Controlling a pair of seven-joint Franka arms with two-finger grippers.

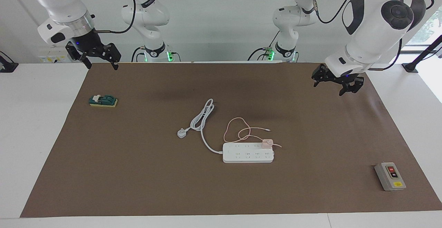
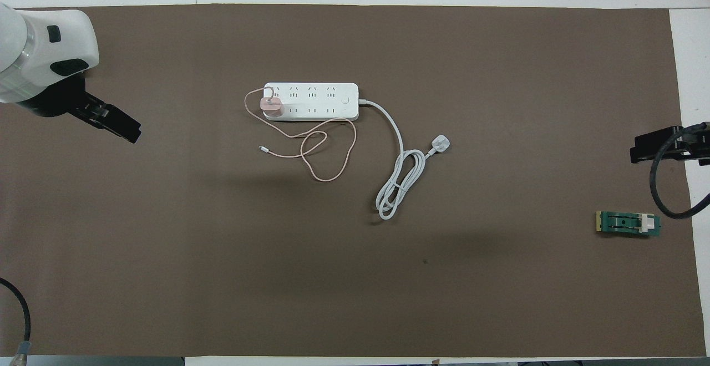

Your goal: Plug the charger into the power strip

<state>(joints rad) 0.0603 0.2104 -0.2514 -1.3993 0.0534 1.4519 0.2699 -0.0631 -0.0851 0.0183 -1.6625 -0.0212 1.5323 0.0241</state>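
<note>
Overhead: charger (image 2: 272, 106) on power strip (image 2: 311, 101), clear of both jaws.

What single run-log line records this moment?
charger: sits on power strip, at left arm's end | left gripper: raised, holds nothing | right gripper: raised, holds nothing
</note>
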